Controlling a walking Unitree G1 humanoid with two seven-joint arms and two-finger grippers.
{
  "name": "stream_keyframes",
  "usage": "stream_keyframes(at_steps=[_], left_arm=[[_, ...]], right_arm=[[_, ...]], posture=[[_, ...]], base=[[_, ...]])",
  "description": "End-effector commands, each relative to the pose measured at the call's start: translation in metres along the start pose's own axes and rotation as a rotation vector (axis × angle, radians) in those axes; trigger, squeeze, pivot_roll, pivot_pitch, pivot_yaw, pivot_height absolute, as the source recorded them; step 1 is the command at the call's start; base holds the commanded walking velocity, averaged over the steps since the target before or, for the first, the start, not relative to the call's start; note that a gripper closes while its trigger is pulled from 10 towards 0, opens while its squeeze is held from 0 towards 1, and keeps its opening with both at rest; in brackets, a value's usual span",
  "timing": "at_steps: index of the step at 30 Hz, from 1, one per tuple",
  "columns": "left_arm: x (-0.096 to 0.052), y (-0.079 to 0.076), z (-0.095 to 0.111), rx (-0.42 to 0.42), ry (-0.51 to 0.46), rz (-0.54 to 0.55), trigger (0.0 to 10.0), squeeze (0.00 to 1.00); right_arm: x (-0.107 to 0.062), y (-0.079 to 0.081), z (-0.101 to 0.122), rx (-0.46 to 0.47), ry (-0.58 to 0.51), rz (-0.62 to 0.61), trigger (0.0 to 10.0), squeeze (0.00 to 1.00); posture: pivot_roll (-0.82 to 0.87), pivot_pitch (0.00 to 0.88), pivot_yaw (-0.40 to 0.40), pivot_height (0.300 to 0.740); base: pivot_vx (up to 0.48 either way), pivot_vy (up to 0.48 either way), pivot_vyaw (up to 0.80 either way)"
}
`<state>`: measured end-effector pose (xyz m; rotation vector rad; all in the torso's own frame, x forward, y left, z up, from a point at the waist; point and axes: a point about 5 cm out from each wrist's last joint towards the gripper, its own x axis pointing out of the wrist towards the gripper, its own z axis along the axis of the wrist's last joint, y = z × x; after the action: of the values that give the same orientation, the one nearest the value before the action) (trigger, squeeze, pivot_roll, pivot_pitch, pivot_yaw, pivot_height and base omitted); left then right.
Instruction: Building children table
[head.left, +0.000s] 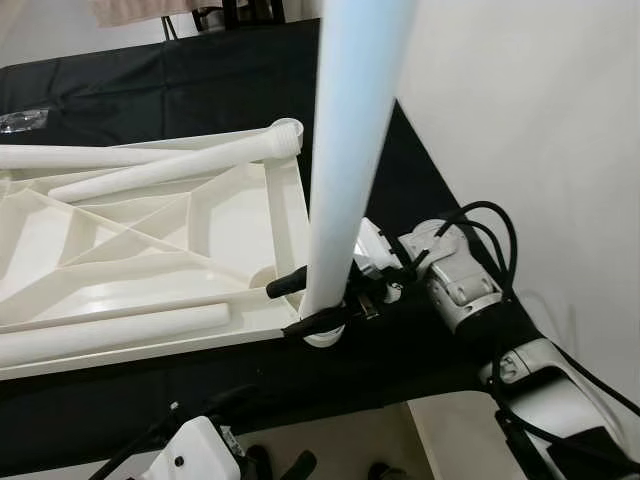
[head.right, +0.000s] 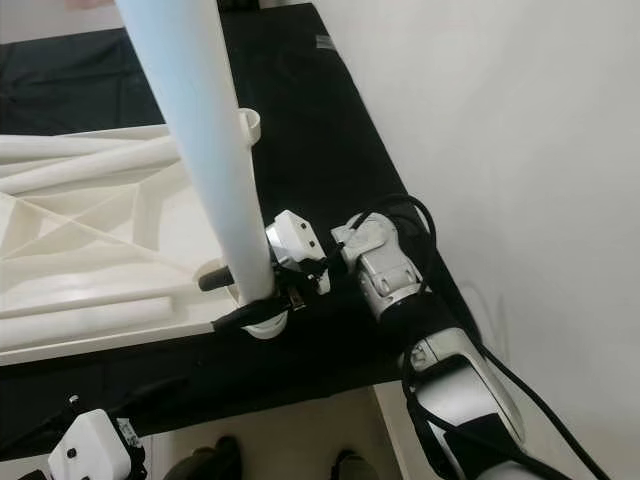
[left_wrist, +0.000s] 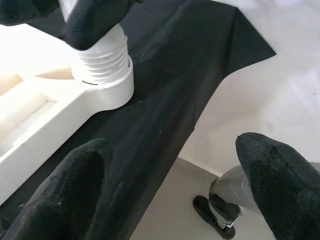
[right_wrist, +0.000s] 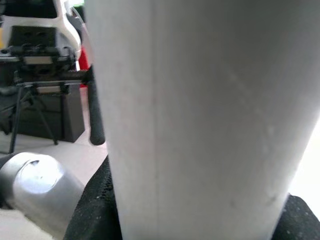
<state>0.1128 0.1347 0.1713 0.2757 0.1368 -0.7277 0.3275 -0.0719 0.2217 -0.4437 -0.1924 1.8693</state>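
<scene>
While a black cloth covers the work surface beside a white wall, the upturned white tabletop lies on it.
Right gripper reaches in from the right, fingers clamped around the upright table leg just above its corner socket. Left gripper hangs low near that corner, fingers spread, holding nothing.

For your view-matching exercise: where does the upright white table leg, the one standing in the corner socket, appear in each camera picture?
Left eye view: upright white table leg right of centre, running from the top edge down to the corner socket.
Right eye view: left of centre, leaning, same socket at its foot.
Left wrist view: its ribbed threaded end, upper left.
Right wrist view: close up, across the middle.
Shared landmark: the right gripper clasping the leg's base.
</scene>
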Motion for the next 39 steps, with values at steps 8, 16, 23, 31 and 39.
stream_keyframes(at_steps=[8, 16, 23, 31, 39], left_arm=[[0.000, -0.002, -0.001, -0.008, 0.019, -0.026, 10.0, 0.00], [0.006, -0.001, -0.003, -0.008, 0.000, -0.024, 10.0, 0.00], [0.011, 0.000, -0.005, -0.003, -0.011, -0.023, 10.0, 0.00], [0.014, 0.001, -0.005, 0.000, -0.014, -0.021, 10.0, 0.00], [0.017, 0.001, -0.006, 0.001, -0.021, -0.022, 10.0, 0.00]], right_arm=[[-0.011, 0.009, -0.037, 0.224, 0.037, -0.151, 10.0, 0.00], [-0.014, 0.004, -0.042, 0.288, -0.005, -0.358, 10.0, 0.00], [-0.010, 0.003, -0.044, 0.281, -0.010, -0.466, 10.0, 0.00], [-0.001, 0.013, -0.046, 0.130, 0.074, -0.444, 10.0, 0.00], [0.003, 0.025, -0.042, -0.063, 0.206, -0.306, 10.0, 0.00]], posture=[[0.17, 0.351, 0.007, 0.740], [0.14, 0.321, -0.002, 0.740], [0.13, 0.299, -0.003, 0.740], [0.13, 0.286, -0.004, 0.740], [0.12, 0.284, -0.010, 0.740]], base=[[0.000, 0.000, 0.00], [0.000, 0.000, 0.00], [0.000, 0.000, 0.00], [0.000, 0.000, 0.00], [0.000, 0.000, 0.00]])
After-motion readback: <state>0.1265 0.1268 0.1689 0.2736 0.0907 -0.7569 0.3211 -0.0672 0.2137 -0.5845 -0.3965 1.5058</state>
